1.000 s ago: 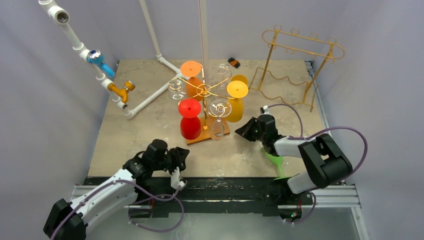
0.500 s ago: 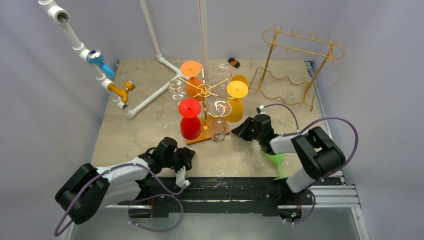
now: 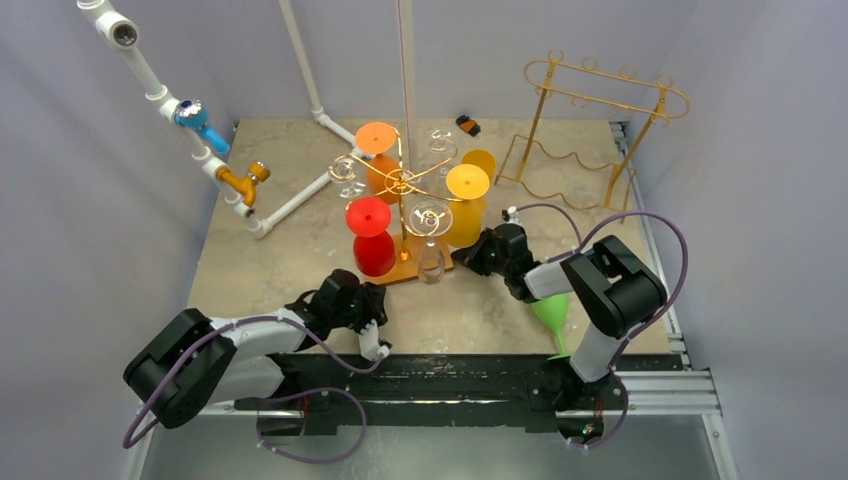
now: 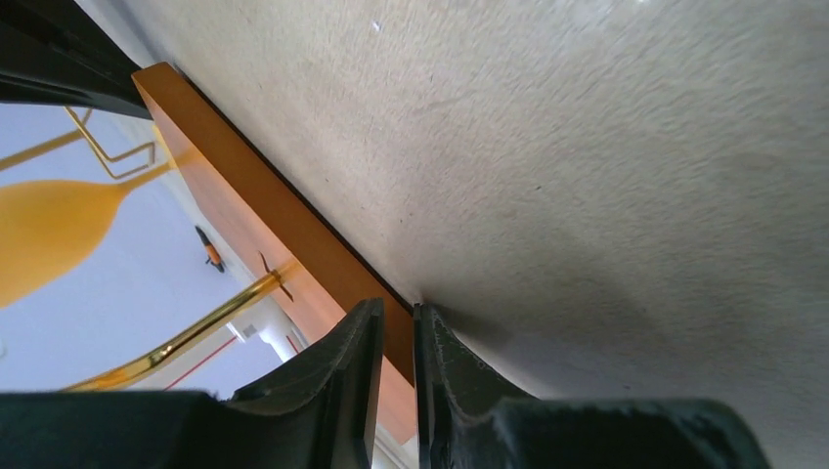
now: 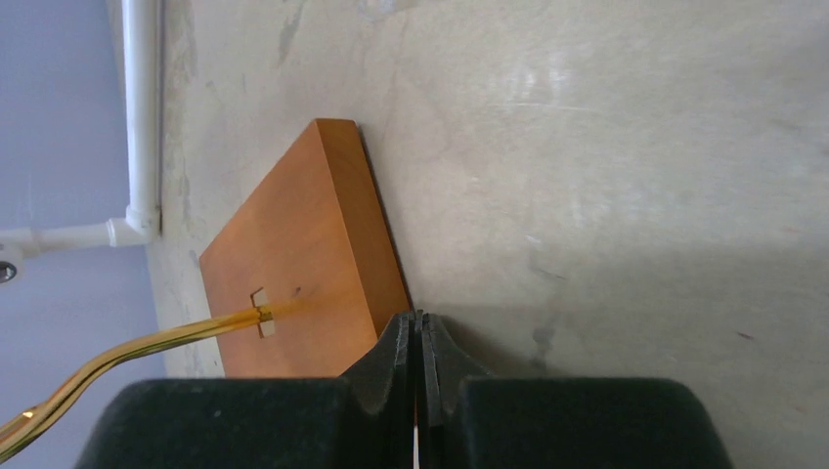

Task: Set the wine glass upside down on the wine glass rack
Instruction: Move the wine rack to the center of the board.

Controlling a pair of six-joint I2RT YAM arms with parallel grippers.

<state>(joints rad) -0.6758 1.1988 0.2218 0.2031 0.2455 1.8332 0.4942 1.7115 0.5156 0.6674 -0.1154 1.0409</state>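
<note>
Green wine glass (image 3: 553,315), at the right front of the table (image 3: 300,260) and well apart from the rack, its bowl partly hidden under the right forearm; whether it stands or lies cannot be told. Wine glass rack (image 3: 400,185), centre of the table: a gold post with curved arms on a wooden base (image 5: 303,254), carrying inverted glasses, namely a red glass (image 3: 370,235), an orange glass (image 3: 377,140), a yellow glass (image 3: 467,185) and a clear glass (image 3: 430,225) on the near side. Right gripper (image 5: 418,324), low on the table with its fingers pressed together and nothing between them, the tips touching a corner of the base. Left gripper (image 4: 396,320), also low, at the base's near edge; its fingers stand a narrow slit apart with wood showing in the slit, and whether they pinch it cannot be told. Rear right, a gold wire stand (image 3: 600,130); rear left, a white pipe assembly (image 3: 200,135).
</note>
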